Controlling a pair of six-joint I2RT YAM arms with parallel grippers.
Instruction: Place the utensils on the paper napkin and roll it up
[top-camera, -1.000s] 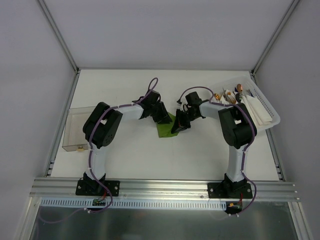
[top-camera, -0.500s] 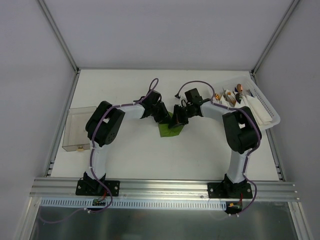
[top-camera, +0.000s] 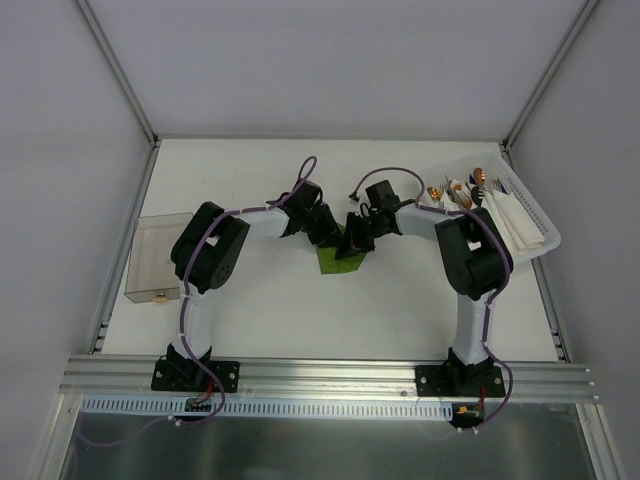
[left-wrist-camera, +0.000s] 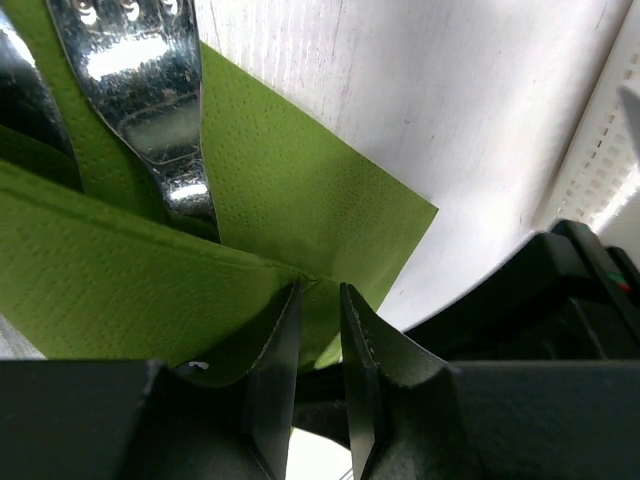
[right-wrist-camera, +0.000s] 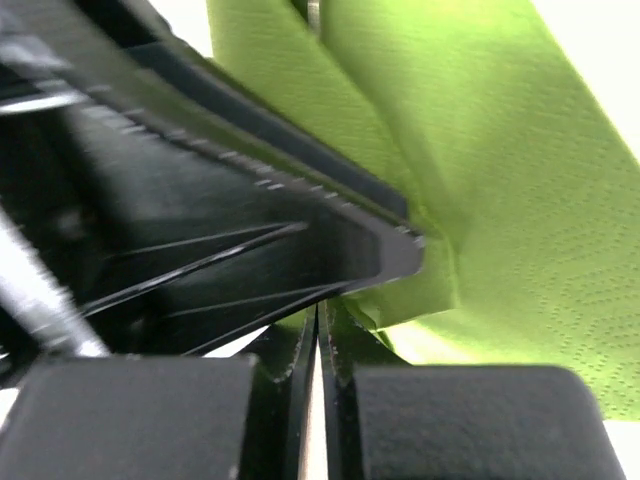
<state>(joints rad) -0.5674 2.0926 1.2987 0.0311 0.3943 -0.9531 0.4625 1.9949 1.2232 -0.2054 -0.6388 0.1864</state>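
Centre of the top view, and the two arms are seen meeting over the thin olive-green paper napkin (top-camera: 341, 262), which is spread on the white surface (top-camera: 300, 320). The left hand (top-camera: 328, 228) is brought in from the left and the right hand (top-camera: 358, 238) from the right, the two almost touching above the napkin's upper edge.

In the left wrist view, a raised fold of the napkin (left-wrist-camera: 300, 180) is at the tips of the left hand (left-wrist-camera: 318, 295) fingers, which are slightly open. The slim silvery metal utensils (left-wrist-camera: 150, 90) are seen at the upper left of that frame, lying on the green sheet with the fold drawn up over them.

In the right wrist view, the right hand (right-wrist-camera: 317, 325) is clenched to a hairline gap, with the napkin (right-wrist-camera: 500, 180) edge right at its tips. Whether paper is caught there cannot be told.

A white slotted plastic basket (top-camera: 535, 207) is seen at the upper right, and a clear plastic box (top-camera: 150, 270) at the left edge.
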